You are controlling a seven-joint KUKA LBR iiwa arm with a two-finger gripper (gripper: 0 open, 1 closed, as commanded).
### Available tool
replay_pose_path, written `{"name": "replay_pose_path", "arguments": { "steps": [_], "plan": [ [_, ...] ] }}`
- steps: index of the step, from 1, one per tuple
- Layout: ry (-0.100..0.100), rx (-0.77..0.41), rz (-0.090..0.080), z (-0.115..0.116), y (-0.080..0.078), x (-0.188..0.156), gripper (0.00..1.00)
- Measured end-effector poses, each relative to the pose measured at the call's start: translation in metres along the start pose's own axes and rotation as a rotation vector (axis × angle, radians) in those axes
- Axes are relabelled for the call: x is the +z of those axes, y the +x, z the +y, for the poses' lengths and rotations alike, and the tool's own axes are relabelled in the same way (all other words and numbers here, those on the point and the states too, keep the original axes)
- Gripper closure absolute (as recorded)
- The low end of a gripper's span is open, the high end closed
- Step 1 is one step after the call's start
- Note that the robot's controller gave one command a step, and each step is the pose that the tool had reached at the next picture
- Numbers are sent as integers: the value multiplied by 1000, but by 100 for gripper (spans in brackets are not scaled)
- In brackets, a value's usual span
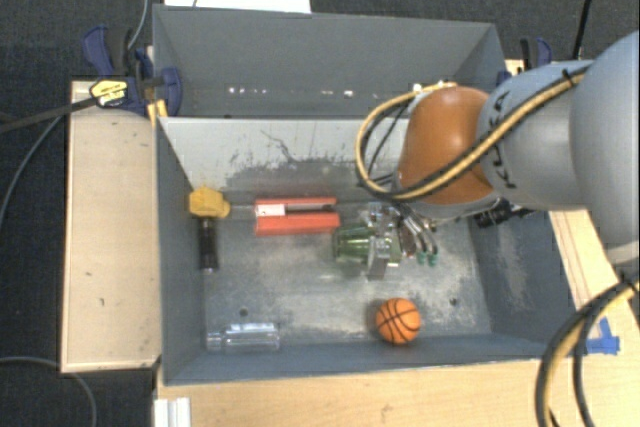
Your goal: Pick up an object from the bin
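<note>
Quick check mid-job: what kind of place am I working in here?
Likely a lab grasping test cell: a grey metal bin of mismatched loose things, such as a toy basketball and a red block, with the robot arm reaching in.

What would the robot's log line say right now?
gripper: low in bin, mid-floor | beside: green see-through thing | nearby: red block, small basketball | grasp: cannot tell
</note>
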State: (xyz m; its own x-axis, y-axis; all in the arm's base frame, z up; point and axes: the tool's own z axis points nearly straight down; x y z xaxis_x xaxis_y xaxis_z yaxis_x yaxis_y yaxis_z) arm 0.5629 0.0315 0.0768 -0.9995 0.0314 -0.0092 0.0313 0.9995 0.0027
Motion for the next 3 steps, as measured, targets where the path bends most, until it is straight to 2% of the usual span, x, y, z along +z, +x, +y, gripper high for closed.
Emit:
{"name": "replay_pose_path", "arguments": {
  "steps": [1,2,3],
  "plan": [
    [0,0,6,0,1,-10,100],
    [0,0,5,0,1,-31,100],
    [-1,-1,-3,0,-1,-45,100]
  ]
}}
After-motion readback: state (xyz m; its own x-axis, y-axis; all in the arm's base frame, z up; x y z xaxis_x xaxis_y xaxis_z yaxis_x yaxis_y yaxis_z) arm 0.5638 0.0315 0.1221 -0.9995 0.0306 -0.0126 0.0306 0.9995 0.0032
